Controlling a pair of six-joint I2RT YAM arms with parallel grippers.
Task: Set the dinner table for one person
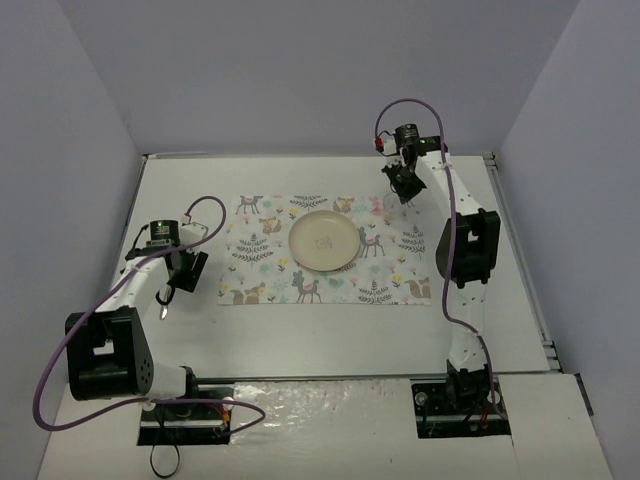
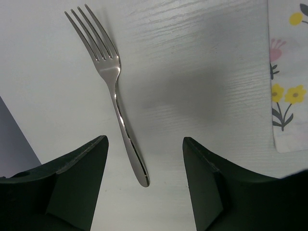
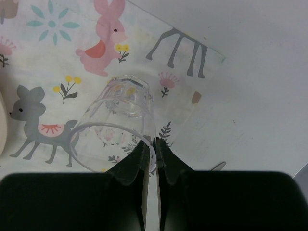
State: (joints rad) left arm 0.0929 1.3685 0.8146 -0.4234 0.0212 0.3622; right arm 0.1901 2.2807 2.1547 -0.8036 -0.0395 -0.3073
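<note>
The white dinner table [image 1: 330, 335] carries an animal-printed placemat [image 1: 330, 250] with a cream plate [image 1: 322, 241] in its middle. A steel fork [image 2: 115, 91] lies flat on the bare table left of the placemat, tines pointing away; it also shows in the top view [image 1: 163, 308]. My left gripper [image 2: 144, 139] is open above the table, its fingers either side of the fork's handle end, not touching it. My right gripper [image 3: 150, 142] is shut on the rim of a clear glass [image 3: 120, 115], held tilted over the placemat's far right corner.
Pale lilac walls enclose the table on three sides. The placemat's edge [image 2: 288, 72] lies right of the left gripper. The plate's rim [image 3: 2, 120] sits at the left edge of the right wrist view. Both arm bases stand at the near edge.
</note>
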